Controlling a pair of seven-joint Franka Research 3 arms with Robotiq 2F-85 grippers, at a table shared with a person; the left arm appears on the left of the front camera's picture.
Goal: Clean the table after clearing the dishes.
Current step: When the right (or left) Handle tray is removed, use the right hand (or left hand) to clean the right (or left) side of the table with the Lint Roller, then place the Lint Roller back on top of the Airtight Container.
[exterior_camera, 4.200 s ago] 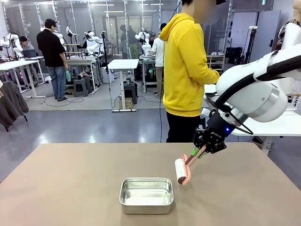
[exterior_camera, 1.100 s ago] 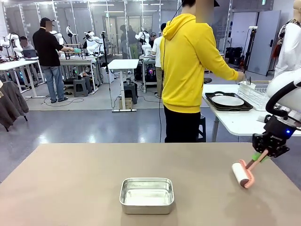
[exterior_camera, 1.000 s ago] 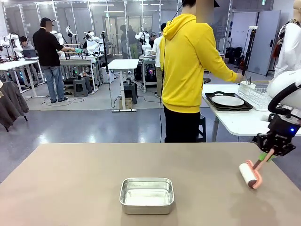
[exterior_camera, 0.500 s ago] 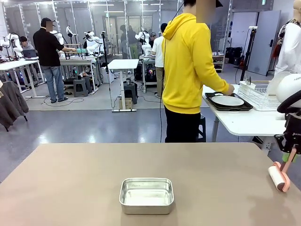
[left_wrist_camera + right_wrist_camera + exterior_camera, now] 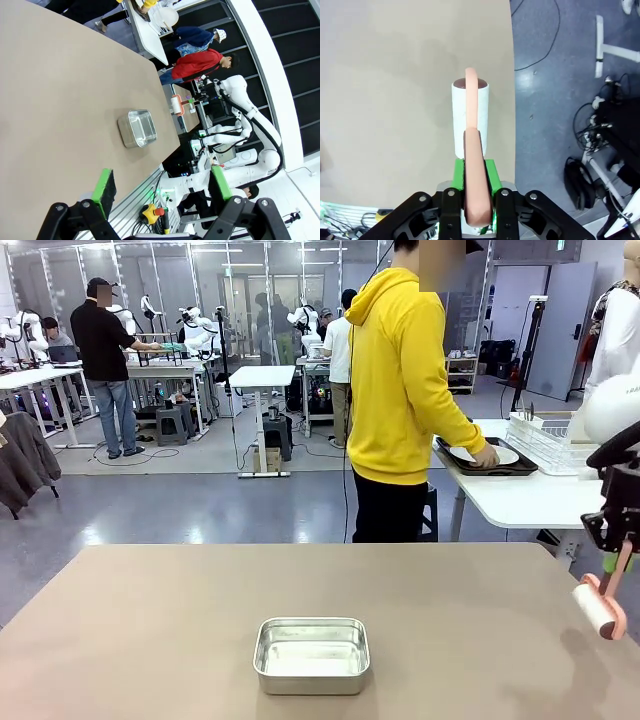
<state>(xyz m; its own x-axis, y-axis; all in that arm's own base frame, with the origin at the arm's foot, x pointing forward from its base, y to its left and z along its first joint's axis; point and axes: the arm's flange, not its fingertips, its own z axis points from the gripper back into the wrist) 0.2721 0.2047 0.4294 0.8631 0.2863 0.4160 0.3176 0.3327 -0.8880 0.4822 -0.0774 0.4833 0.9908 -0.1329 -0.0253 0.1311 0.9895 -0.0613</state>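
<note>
Cleaning step underway: right claw (image 5: 472, 197) clamped on the pink handle of the roller (image 5: 598, 610), drum at the counter (image 5: 150, 640) right edge, well right of the steel pan (image 5: 312, 653). Next move likely calls for a pass back toward the pan, keeping the drum flat. Left claw (image 5: 162, 189) spread wide, empty, above the counter. Count: one roller, one pan, one plate on a tray (image 5: 515, 466) on the side table under a person's hand (image 5: 484, 456), beyond the pan.

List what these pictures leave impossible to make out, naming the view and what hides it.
- Front view: the person's body hides part of the black tray and its plate.
- Front view: whether the roller touches the table.
- Right wrist view: the roller's handle end, hidden inside the right gripper.
</note>
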